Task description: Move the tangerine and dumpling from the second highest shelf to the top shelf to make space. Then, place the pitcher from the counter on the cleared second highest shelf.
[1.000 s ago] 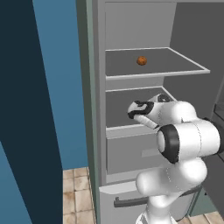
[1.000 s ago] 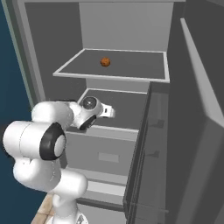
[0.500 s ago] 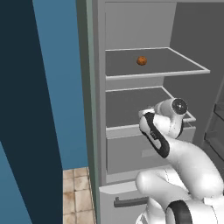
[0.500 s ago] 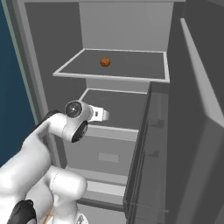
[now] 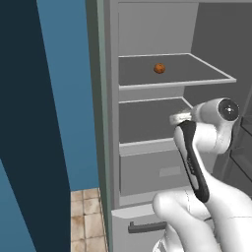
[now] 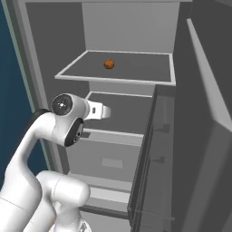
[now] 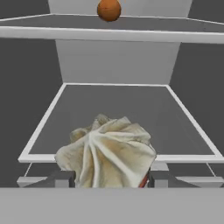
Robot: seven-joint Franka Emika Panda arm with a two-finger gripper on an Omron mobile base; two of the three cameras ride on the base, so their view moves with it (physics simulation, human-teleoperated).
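Slippage is the main risk at this point. In the hand view the dumpling [image 7: 107, 151] sits between the two dark tips of the end effector [image 7: 109, 178], a pleated cream lump bulging past both of them, at the front lip of the second highest shelf [image 7: 118, 111]. The tips stand at a middling gap on either side of it; whether they press on it firmly cannot be told, since the lump hides the contact. A soft, folded thing like this may deform rather than seat, and a lift begun on a weak hold could let it roll off the shelf's white rim and drop toward the drawer front [image 5: 152, 172] below.

The tangerine [image 5: 159, 68] already rests on the top shelf [image 6: 136, 68], near the middle. The judgement is that the dumpling has to go up beside it, so a second hazard is the top shelf's front edge: the hand sits just under it in the right base view, and a straight rise could strike that rim or knock the dumpling loose. A placement too close to the tangerine could also nudge it and set it rolling.
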